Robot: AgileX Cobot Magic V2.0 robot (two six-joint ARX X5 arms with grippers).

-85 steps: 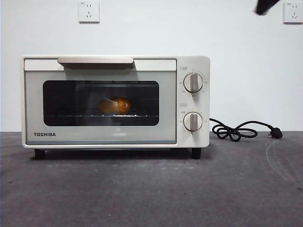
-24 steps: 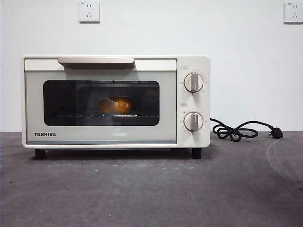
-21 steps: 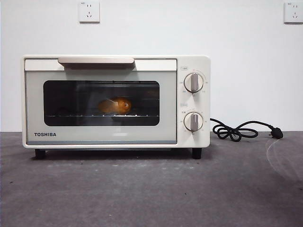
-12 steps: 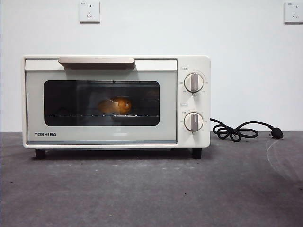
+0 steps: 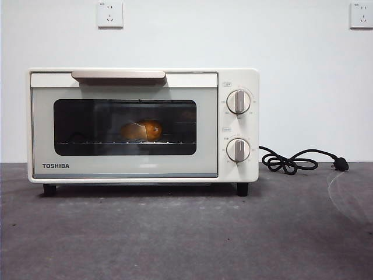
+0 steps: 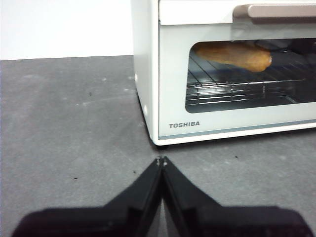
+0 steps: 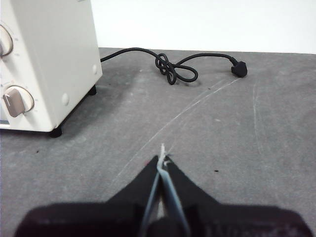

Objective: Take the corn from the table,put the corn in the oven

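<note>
The corn (image 5: 141, 130) lies on the wire rack inside the cream-white oven (image 5: 143, 125), seen through the dark glass of its closed door; the left wrist view shows the corn (image 6: 237, 55) too, behind the glass. The oven (image 6: 222, 74) stands on the dark grey table (image 5: 186, 233). My left gripper (image 6: 161, 160) is shut and empty, low over the table a little in front of the oven's left corner. My right gripper (image 7: 162, 159) is shut and empty, over the table to the right of the oven (image 7: 44, 64). Neither arm shows in the front view.
The oven's black cord (image 5: 297, 160) lies coiled on the table to its right, ending in a plug (image 5: 340, 165); the right wrist view shows the cord (image 7: 173, 66) as well. Two wall sockets (image 5: 109, 14) sit on the white wall behind.
A black arm tip at the top right corner 3.5 s ago has left the front view. The oven and corn have not moved.
</note>
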